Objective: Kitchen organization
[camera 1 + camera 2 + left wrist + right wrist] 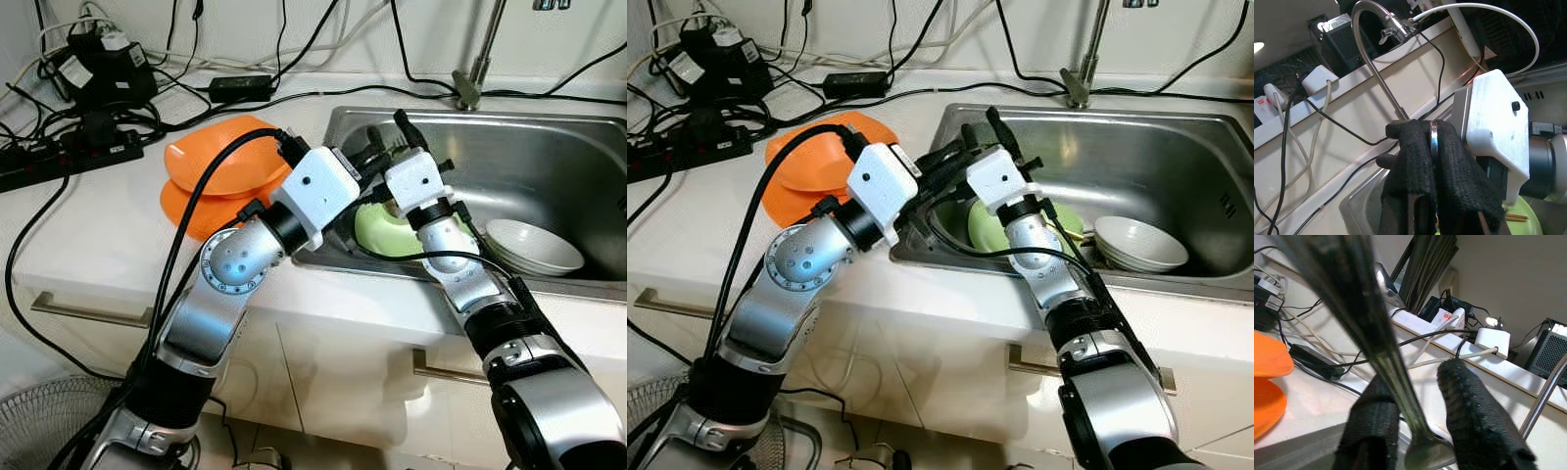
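Note:
A thin metal utensil point(1433, 134) is clamped edge-on between the fingers of my left gripper point(1433, 147), which is shut on it above the sink's left end. My right gripper point(1415, 382) points up right beside it, its white housing point(1493, 132) almost touching the left fingers. The same utensil point(1396, 377) runs through the gap between the right fingers point(1474, 416), which stand apart and open. Both grippers hover over a green bowl point(387, 235) that lies in the steel sink point(549, 157).
White bowls point(534, 245) are stacked in the sink to the right. Orange plates point(220, 157) sit on the counter left of the sink. Behind are the faucet point(478, 59), a power strip point(59, 162) and many cables. A fan point(39, 421) stands on the floor.

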Available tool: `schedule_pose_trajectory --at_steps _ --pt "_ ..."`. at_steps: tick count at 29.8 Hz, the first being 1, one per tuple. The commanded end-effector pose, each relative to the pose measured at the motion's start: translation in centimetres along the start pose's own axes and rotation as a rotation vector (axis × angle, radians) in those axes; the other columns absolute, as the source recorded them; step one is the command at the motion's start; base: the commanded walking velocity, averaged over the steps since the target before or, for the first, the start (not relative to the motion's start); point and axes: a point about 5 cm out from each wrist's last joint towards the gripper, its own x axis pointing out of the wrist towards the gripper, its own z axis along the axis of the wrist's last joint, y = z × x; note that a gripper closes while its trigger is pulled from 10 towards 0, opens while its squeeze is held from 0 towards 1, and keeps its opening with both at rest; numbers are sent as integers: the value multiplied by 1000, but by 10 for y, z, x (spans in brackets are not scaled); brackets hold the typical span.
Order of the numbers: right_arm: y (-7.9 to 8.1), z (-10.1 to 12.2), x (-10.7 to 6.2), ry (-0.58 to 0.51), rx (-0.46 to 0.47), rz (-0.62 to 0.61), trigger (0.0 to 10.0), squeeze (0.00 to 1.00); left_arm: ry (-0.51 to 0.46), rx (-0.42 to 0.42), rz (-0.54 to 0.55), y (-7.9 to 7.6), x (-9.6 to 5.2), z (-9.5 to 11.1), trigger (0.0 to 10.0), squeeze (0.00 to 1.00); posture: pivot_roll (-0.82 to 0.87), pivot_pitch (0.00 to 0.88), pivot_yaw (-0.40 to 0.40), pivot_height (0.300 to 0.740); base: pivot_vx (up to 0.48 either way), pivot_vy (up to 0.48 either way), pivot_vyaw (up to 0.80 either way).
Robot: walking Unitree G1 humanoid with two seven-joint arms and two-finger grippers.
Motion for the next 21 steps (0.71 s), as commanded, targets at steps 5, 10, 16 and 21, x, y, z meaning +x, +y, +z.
schedule_pose_trajectory --at_steps 5,10,16,21 --pt "5 -2 -6 7 32 3 0 0 25 -59 41 8 -4 -3 10000 0 167 33 94 740 0 0 0" --pt "5 -2 -6 8 34 3 0 0 20 -121 95 14 -3 -3 10000 973 168 34 94 740 0 0 0" --pt "6 -3 -7 14 36 2 0 0 35 -143 126 18 -4 -6 10000 1000 168 37 93 740 0 0 0" --pt "6 -5 -8 21 37 3 0 0 13 -163 162 24 -3 -1 10000 1000 171 40 92 740 0 0 0"
